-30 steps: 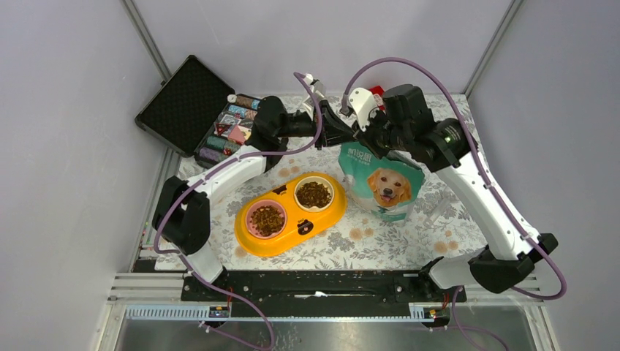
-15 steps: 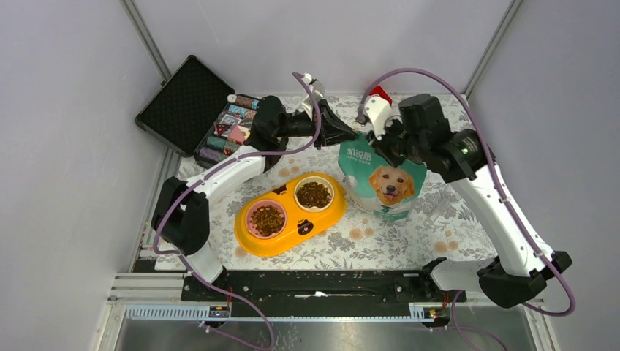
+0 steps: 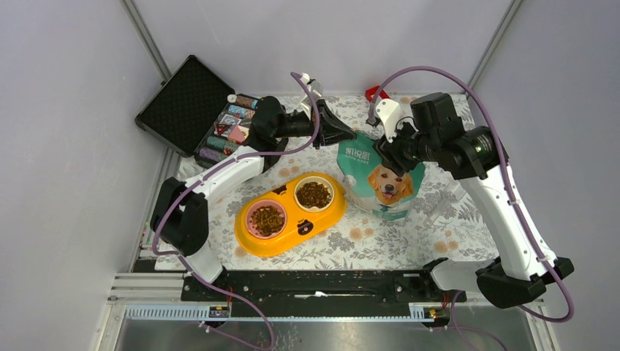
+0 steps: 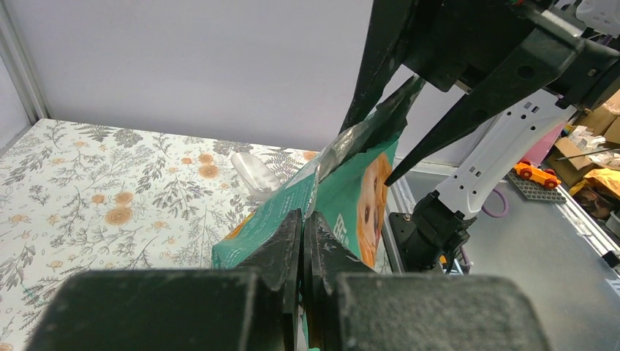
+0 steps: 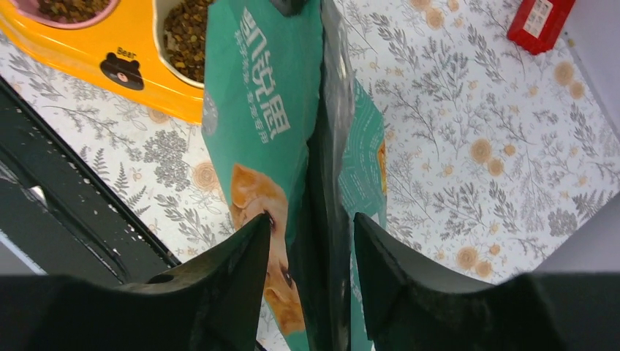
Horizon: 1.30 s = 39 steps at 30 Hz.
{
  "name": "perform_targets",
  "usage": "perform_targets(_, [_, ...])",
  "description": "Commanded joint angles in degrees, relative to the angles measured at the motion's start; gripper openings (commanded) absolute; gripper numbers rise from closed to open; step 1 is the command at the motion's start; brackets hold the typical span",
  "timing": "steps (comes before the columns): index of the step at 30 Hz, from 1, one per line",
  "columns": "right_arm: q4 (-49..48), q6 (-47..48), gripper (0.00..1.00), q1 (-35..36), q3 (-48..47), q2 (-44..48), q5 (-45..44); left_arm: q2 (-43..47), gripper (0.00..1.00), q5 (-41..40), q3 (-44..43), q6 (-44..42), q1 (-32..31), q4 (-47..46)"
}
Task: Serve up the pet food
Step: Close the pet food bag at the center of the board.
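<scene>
The teal-and-white pouch [image 3: 380, 179] with the golden retriever stands upright right of centre. My left gripper [image 3: 342, 134] is shut on its top left corner; in the left wrist view the pouch [image 4: 351, 190] edge is pinched between the closed jaws [image 4: 303, 223]. My right gripper [image 3: 387, 150] hangs open at the pouch's top right. In the right wrist view its spread jaws [image 5: 311, 227] straddle the pouch's [image 5: 256, 117] dark top seam without pressing it. Pet food [image 3: 313, 194] fills both bowls of the yellow feeder [image 3: 330, 212], also seen as kibble [image 5: 186, 33].
An open black case [image 3: 186, 102] with small packets sits at the back left. A red box [image 3: 376, 93] lies at the back, also visible in the right wrist view [image 5: 539, 22]. A clear scoop [image 4: 252, 172] lies on the floral mat to the right of the pouch. Grey walls enclose three sides.
My right gripper has opened off the pouch's top and drawn back to the right. The left gripper keeps its hold, and the pouch stays standing.
</scene>
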<state>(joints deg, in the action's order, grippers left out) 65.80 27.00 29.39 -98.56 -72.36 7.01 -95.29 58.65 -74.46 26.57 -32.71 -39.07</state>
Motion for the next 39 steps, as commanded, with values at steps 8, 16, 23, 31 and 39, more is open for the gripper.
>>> perform_targets(8, [2.3, -2.9, 0.47, 2.0, -14.3, -10.9, 6.5, 5.2, 0.00, -3.5, -0.9, -0.6, 2.9, -6.5])
perform_targets(16, [2.5, -1.4, 0.00, 2.7, -13.0, -10.7, 1.2, 5.7, 0.00, -3.2, -0.7, -1.7, 3.0, -5.3])
perform_targets(23, [0.1, -0.7, 0.62, 2.7, -7.0, -5.3, -2.8, 5.1, 0.00, -3.5, -0.7, -0.5, 3.0, -7.0])
perform_targets(31, [-3.1, -1.0, 0.00, 2.5, -2.7, -2.4, -7.7, 5.6, 0.00, -3.5, -0.8, -1.1, 3.0, -6.0])
perform_targets(39, [-0.8, -2.2, 0.53, 2.5, -6.8, -5.3, -1.0, 5.3, 0.00, -3.5, -0.8, -0.1, 3.0, -7.2])
